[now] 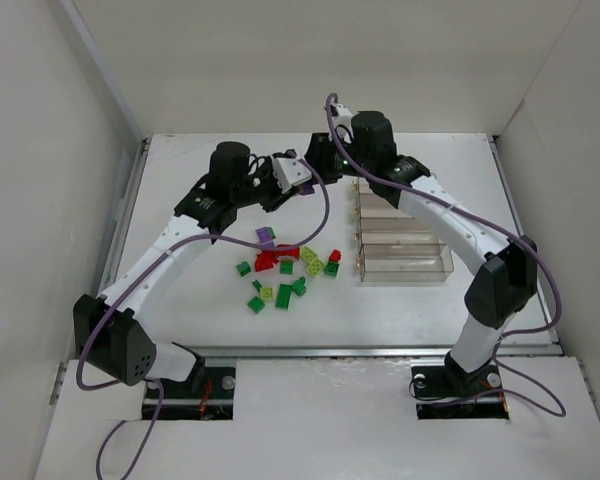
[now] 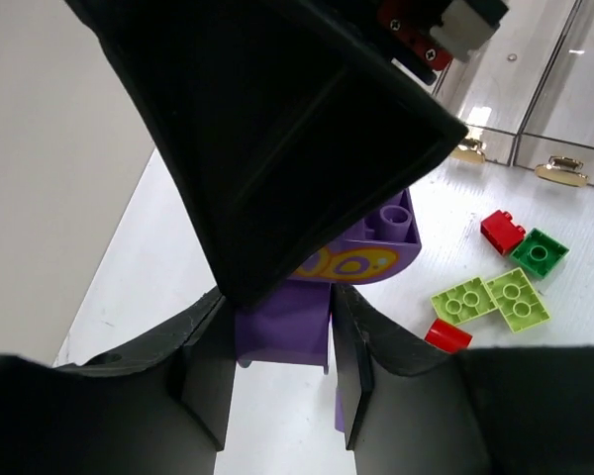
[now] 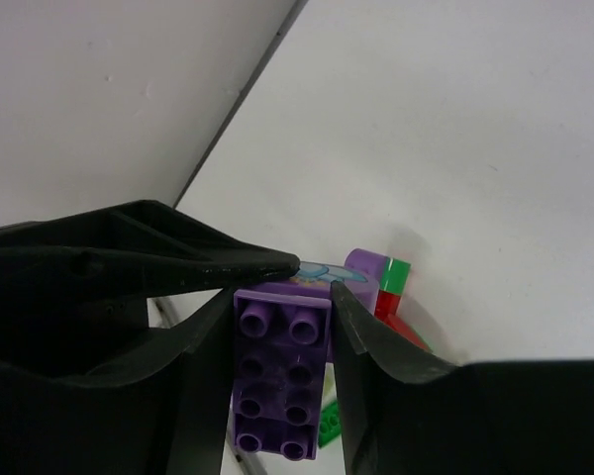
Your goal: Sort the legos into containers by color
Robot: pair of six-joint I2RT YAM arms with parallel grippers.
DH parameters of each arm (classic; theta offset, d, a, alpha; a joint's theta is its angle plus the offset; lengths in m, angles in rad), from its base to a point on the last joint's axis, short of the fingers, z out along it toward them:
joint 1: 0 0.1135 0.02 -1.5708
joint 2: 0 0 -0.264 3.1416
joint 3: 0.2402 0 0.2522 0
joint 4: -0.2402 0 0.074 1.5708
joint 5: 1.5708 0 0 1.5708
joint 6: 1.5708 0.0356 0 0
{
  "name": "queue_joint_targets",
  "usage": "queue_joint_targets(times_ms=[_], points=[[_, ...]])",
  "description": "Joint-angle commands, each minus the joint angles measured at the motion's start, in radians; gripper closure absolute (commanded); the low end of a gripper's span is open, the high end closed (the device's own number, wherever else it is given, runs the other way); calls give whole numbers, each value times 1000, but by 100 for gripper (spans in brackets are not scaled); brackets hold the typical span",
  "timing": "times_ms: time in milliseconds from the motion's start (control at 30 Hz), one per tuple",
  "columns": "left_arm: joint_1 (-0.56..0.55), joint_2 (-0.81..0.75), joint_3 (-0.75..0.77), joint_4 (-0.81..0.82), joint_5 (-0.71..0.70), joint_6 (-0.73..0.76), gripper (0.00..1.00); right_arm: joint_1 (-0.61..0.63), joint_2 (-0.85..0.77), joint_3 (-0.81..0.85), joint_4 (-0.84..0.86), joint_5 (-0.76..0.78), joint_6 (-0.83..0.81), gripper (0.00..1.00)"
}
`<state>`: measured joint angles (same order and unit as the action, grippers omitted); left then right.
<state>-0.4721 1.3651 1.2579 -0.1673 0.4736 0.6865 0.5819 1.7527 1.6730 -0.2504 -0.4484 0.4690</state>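
My left gripper [image 1: 293,180] and right gripper [image 1: 318,160] meet above the far middle of the table. Both are shut on one purple lego block. In the left wrist view my left gripper [image 2: 277,297] clamps the purple block [image 2: 282,332], with the right gripper's black finger over it and a purple rounded printed piece [image 2: 366,252] beyond. In the right wrist view my right gripper [image 3: 282,297] clamps a purple two-by-four brick [image 3: 282,381]. The loose legos [image 1: 285,265], red, green, yellow-green and purple, lie mid-table. The clear containers [image 1: 405,262] stand to their right.
White walls enclose the table on the left, far and right sides. In the left wrist view red [image 2: 502,231], dark green [image 2: 539,251] and yellow-green [image 2: 490,300] bricks lie below, near the clear bins [image 2: 544,99]. A raised rail [image 1: 380,352] runs along the near edge.
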Motion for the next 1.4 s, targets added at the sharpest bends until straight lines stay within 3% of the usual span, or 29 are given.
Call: queue_joint_targets(times_ms=[0, 233, 433, 567, 667, 767, 867, 933, 1000, 1100, 1300, 1367], points=[[-11, -11, 49, 29, -30, -24, 100, -8, -39, 2, 72, -32, 39, 100], [-11, -1, 29, 8, -118, -65, 100, -168, -10, -42, 82, 98, 175, 100], [16, 19, 20, -11, -158, -148, 100, -270, 75, -96, 13, 564, 374, 100], [16, 28, 20, -11, -158, -157, 100, -271, 177, -41, -67, 839, 528, 100], [16, 37, 20, -2, -158, -157, 100, -271, 240, 37, -124, 878, 557, 100], [16, 58, 20, 8, -158, -139, 100, -280, 264, 39, -93, 785, 518, 100], [16, 86, 34, 8, -158, -125, 100, -271, 194, -22, 60, 612, 404, 100], [27, 95, 54, -1, -141, -108, 100, -258, 130, -51, 65, 631, 361, 100], [36, 120, 64, 8, -127, -117, 100, -270, 88, -112, 37, 762, 414, 100], [36, 141, 64, 32, -127, -139, 100, -332, 73, -147, 2, 824, 531, 100], [36, 160, 94, 32, -127, -148, 100, -341, 220, -38, -191, 893, 750, 100], [36, 160, 94, 32, -138, -148, 100, -341, 255, -1, -202, 893, 789, 95]])
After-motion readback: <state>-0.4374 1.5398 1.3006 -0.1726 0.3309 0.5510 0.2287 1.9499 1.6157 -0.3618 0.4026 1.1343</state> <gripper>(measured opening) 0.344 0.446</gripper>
